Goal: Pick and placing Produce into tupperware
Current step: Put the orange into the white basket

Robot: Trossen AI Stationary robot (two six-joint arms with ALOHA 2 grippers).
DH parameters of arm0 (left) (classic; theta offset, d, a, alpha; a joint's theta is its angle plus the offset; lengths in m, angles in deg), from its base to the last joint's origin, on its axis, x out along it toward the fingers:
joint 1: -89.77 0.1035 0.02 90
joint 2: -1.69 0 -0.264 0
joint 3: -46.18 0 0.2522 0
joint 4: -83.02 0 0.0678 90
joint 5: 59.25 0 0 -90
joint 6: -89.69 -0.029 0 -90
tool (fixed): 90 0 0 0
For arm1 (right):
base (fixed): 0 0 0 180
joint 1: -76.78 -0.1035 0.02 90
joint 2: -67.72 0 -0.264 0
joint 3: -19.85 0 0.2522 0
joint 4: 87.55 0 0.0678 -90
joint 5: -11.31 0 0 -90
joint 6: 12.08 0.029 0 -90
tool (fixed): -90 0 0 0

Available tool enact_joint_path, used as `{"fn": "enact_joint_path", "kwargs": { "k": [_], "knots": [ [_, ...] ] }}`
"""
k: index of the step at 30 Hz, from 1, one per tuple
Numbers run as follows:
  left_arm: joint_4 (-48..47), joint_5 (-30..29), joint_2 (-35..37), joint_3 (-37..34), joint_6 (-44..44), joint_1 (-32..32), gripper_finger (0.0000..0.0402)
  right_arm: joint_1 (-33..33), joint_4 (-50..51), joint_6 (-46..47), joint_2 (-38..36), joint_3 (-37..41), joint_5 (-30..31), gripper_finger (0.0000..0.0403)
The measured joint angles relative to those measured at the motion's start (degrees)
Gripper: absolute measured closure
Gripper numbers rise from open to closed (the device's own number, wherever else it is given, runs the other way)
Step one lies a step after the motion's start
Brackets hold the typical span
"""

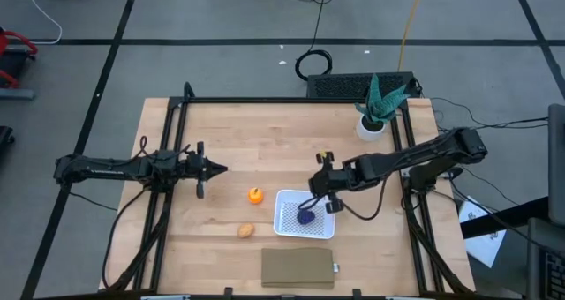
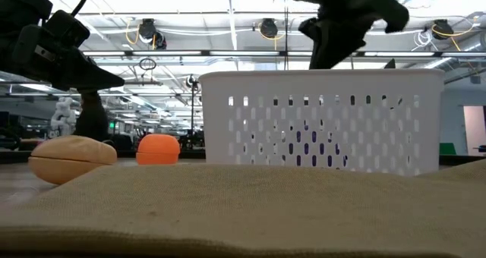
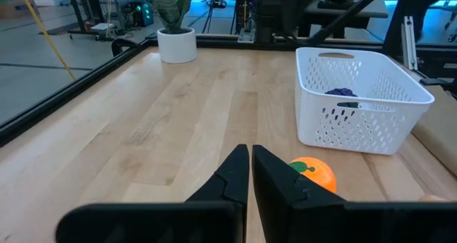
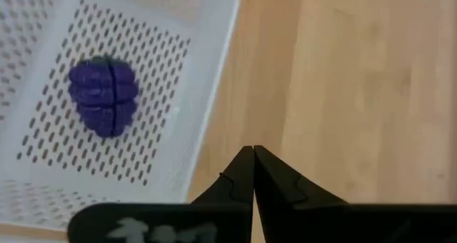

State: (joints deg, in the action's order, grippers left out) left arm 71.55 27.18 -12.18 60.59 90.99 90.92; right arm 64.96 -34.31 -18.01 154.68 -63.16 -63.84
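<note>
The dark purple lumpy piece (image 4: pixel 103 94) lies on the mesh bottom of the white tupperware (image 1: pixel 281 215); it also shows in the high view (image 1: pixel 305 216). The round orange piece (image 1: pixel 255 195) and the tan oval piece (image 1: pixel 245 231) rest on the table left of the tupperware. My right gripper (image 4: pixel 253 151) is shut and empty, above the tupperware's far rim (image 4: pixel 214 71). My left gripper (image 1: pixel 221 168) is shut and empty, above the table left of and beyond the orange piece (image 3: pixel 313 175).
A flat brown rectangle (image 1: pixel 298 267) lies near the table's front edge, just before the tupperware. A green potted plant (image 1: pixel 380 110) stands at the far right corner. Bare wood lies between the two grippers and along the far side.
</note>
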Motion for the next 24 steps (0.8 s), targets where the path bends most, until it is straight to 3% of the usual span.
{"fn": "enact_joint_path", "kwargs": {
  "k": [14,24],
  "knots": [
    [1.3,-0.09,0.0,0.04,-0.81,0.0,0.0378,-1.24,-3.65,2.09,-12.67,3.09,-3.0,0.0403],
    [1.32,-0.61,0.0,0.04,-1.36,0.0,0.0378,-5.52,-15.5,4.01,-26.0,13.12,-2.86,0.0403]
  ]
}}
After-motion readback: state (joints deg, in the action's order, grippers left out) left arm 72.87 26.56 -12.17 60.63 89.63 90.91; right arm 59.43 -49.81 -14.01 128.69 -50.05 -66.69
